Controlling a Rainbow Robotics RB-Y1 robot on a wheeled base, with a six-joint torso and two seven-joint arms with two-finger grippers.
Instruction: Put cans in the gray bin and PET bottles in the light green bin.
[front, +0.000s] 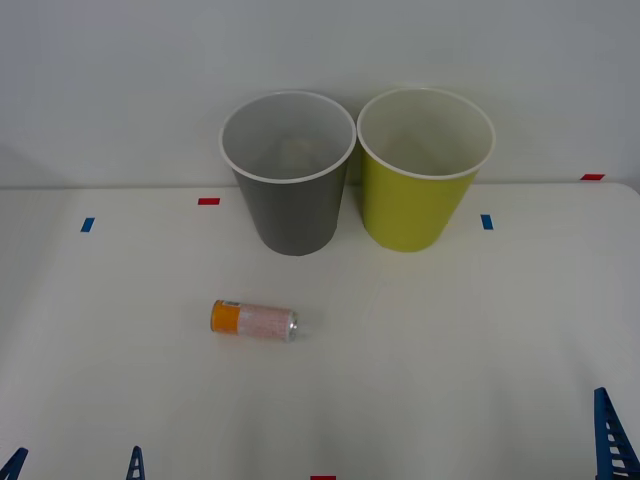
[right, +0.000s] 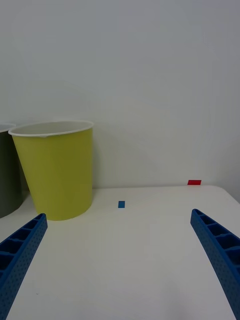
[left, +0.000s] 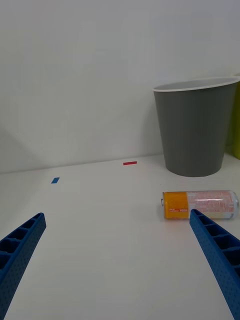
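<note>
A: From the front, what is on the desk (front: 450, 350)?
B: A can (front: 254, 320) lies on its side near the middle, orange end toward the robot's left, silver top toward its right. Behind it stand the gray bin (front: 289, 172) and the light green bin (front: 424, 168), upright, side by side and almost touching, gray on the left. The can sits well apart from both, nearer the gray one

A: And the tools there?
B: The left tool (front: 75, 465) shows two blue tips at the near edge, spread apart. The right tool (front: 612, 435) shows one blue finger at the near right corner

A: The right wrist view?
B: The right tool (right: 120, 265) is released, its fingers (right: 22, 250) wide at the corners with bare desk between. The light green bin (right: 57, 170) stands ahead, a sliver of the gray bin (right: 7, 172) beside it. A blue tape mark (right: 121, 204) and a red tape mark (right: 194, 182) lie on the desk

A: The left wrist view?
B: The left tool (left: 117, 260) is also released, grasping nothing. The can (left: 200, 204) lies just beyond one finger (left: 215, 250), with the gray bin (left: 195, 132) behind it
</note>
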